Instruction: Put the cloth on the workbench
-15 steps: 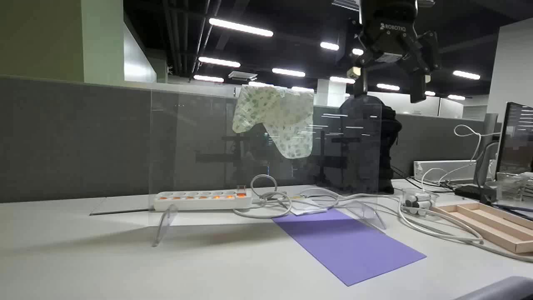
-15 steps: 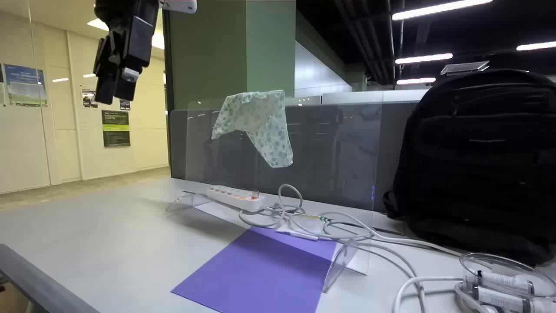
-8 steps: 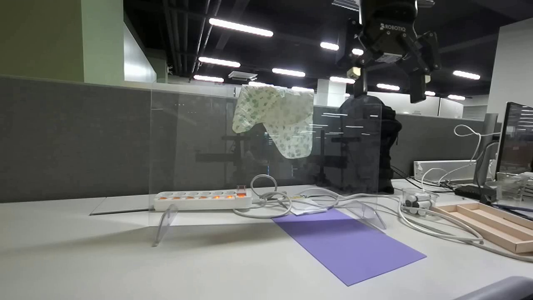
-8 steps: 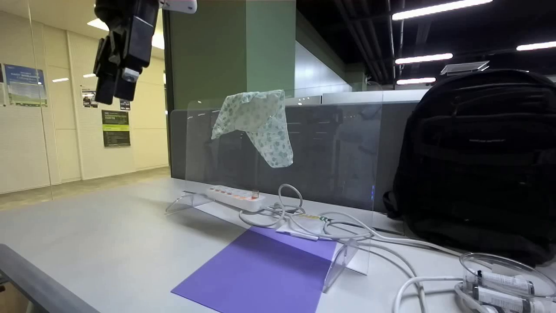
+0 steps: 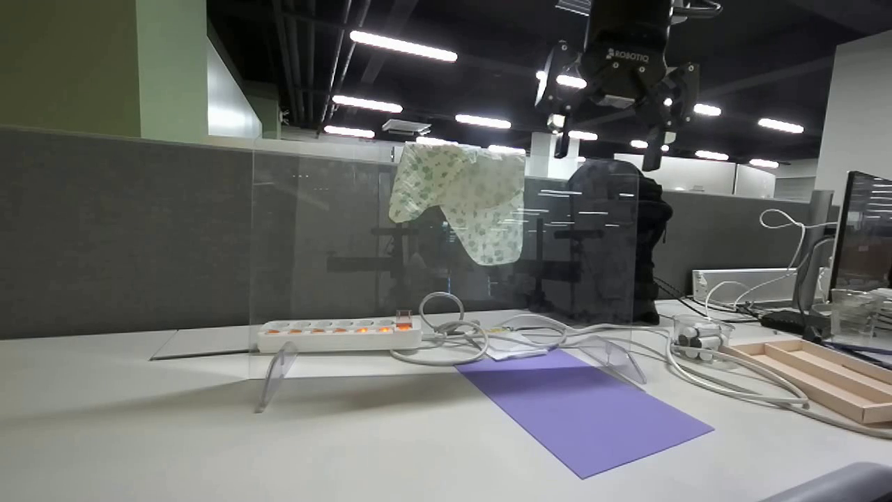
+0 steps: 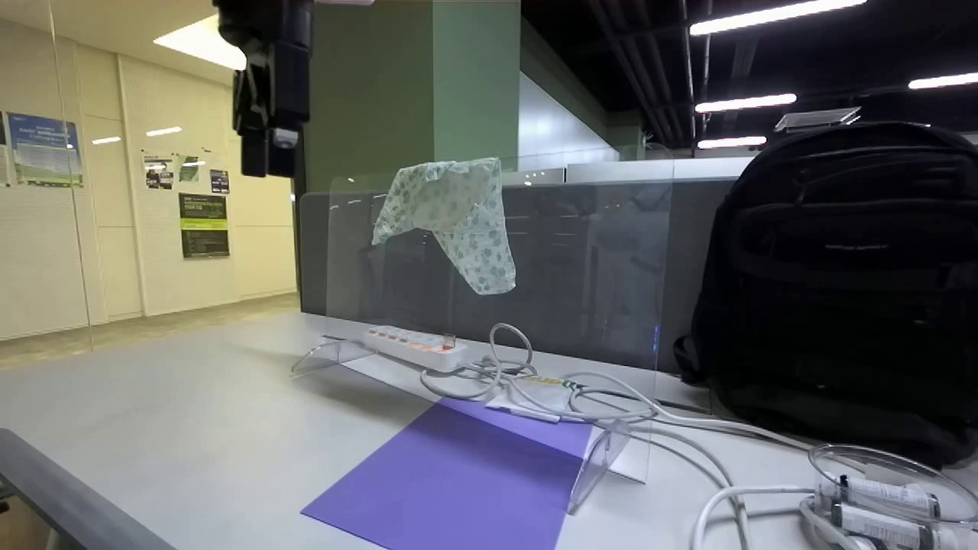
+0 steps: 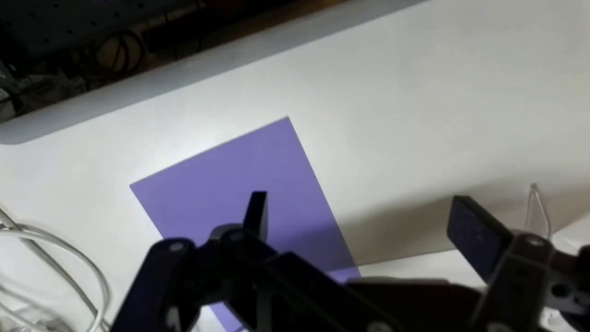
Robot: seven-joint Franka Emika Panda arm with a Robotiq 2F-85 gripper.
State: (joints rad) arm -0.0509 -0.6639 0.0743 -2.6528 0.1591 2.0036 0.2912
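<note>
The cloth, pale with a green leaf-like pattern, hangs draped over the top edge of a clear upright panel in both exterior views [image 5: 488, 202] [image 6: 466, 206]. It does not show in the wrist view. The workbench is a white table [image 5: 174, 425], also in the wrist view [image 7: 415, 101]. My gripper [image 5: 607, 159] is open and empty, high above the workbench, to the right of the cloth in that exterior view. In an exterior view the gripper [image 6: 267, 164] is up and left of the cloth. In the wrist view its fingers [image 7: 359, 198] are wide apart with nothing between them.
The clear panel [image 5: 320, 279] stands on clear feet. A purple sheet [image 5: 585, 418] lies partly under it. Behind are a white power strip [image 5: 338, 338], loose cables [image 6: 519, 374] and a black backpack [image 6: 840, 305]. A wooden tray [image 5: 822, 376] and a monitor [image 5: 864, 237] are at the right.
My open gripper has moved left in one exterior view and right in the other, nearer the cloth, and hangs more upright. The cloth has not moved.
</note>
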